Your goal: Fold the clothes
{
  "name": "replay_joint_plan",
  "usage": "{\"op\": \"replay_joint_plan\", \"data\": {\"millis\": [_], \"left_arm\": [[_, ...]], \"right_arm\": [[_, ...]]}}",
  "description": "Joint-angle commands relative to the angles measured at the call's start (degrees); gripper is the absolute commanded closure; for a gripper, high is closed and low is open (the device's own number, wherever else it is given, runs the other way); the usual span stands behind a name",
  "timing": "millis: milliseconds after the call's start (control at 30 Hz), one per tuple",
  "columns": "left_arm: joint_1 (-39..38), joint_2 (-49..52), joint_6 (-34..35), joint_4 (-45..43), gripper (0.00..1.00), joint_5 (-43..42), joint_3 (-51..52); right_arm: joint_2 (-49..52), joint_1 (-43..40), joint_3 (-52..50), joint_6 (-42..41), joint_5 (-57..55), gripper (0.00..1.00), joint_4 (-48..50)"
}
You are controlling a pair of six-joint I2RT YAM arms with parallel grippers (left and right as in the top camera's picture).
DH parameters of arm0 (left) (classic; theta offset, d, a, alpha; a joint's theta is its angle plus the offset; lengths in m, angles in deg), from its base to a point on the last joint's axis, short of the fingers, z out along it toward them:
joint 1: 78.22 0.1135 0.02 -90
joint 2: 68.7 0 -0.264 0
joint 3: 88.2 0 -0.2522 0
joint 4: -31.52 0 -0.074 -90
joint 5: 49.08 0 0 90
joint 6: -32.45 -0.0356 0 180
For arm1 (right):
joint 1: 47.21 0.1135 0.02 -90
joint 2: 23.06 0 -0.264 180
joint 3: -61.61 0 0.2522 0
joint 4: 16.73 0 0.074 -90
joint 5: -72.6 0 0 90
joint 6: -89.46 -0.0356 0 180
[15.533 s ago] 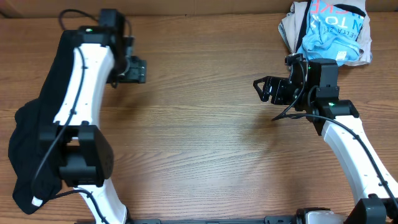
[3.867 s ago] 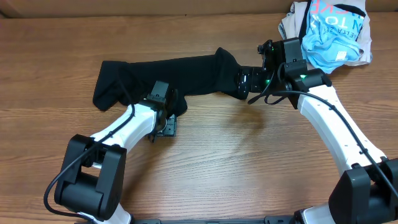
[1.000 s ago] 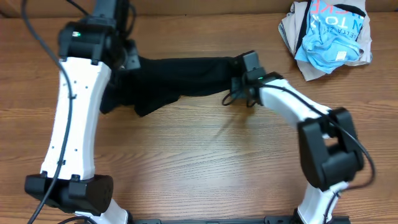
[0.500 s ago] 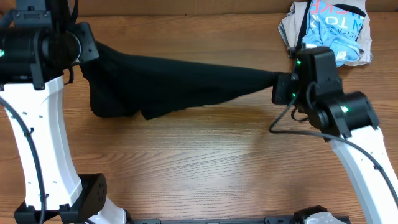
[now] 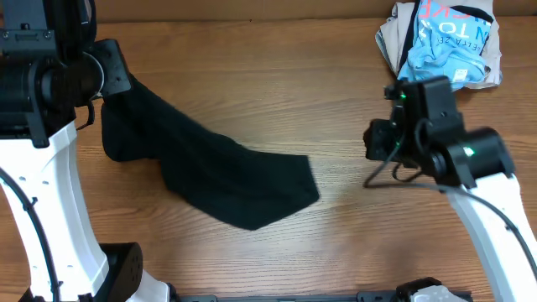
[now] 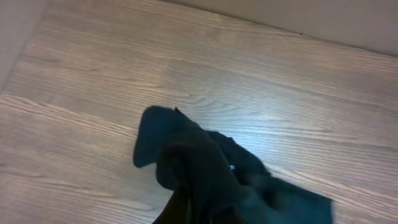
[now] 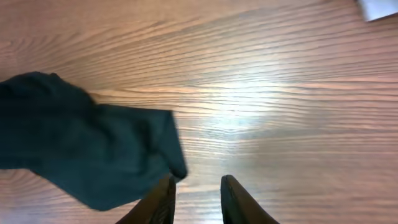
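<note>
The clothes (image 5: 226, 180) are one long black garment. Its upper end hangs from my left gripper (image 5: 113, 77), raised at the far left and shut on it. The rest slopes down and lies on the wood, its free end near the table's middle. In the left wrist view the black cloth (image 6: 205, 177) fills the bottom and hides the fingers. My right gripper (image 5: 375, 139) hovers to the right of the free end, apart from it. In the right wrist view the right gripper (image 7: 198, 190) is open with bare wood between the fingers, and the garment's end (image 7: 87, 149) lies just to their left.
A heap of light-blue and beige printed garments (image 5: 445, 42) lies at the back right corner; a white corner of it (image 7: 379, 7) shows in the right wrist view. The left arm's white links (image 5: 38, 193) stand along the left edge.
My right gripper has opened and let go of the garment's right end, which dropped onto the table towards the middle. The left gripper keeps hold of the other end.
</note>
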Motion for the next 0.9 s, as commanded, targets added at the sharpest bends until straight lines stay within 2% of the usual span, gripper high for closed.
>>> {"op": "replay_joint_plan", "data": {"millis": [0, 100, 200, 233, 467, 567, 867], "left_arm": [[-0.4, 3.3, -0.9, -0.3, 0.96, -3.1, -1.4], [-1.5, 6.2, -0.9, -0.3, 0.96, -3.0, -1.4], [-2.2, 9.3, -0.9, -0.3, 0.96, -3.0, -1.4], [-2.3, 10.8, -0.9, -0.3, 0.96, -3.0, -1.4], [-2.3, 14.0, -0.9, -0.3, 0.96, -3.0, -1.4], [-2.2, 14.1, -0.9, -0.3, 0.96, -2.9, -1.4], [-2.2, 14.1, -0.9, -0.3, 0.96, -2.5, -1.4]], "right_arm": [[7.0, 0.0, -0.3, 1.2, 4.9, 0.73, 2.7], [12.0, 1.1, -0.3, 5.4, 11.6, 0.72, 5.4], [16.3, 3.8, -0.4, 7.0, 14.3, 0.66, 7.5], [18.1, 5.9, -0.4, 7.6, 14.2, 0.61, 8.0], [24.3, 15.7, -0.6, 7.2, 15.6, 0.48, 10.0], [27.5, 19.6, -0.6, 3.8, 15.7, 0.44, 10.7], [33.4, 26.1, -0.6, 3.2, 15.9, 0.31, 13.0]]}}
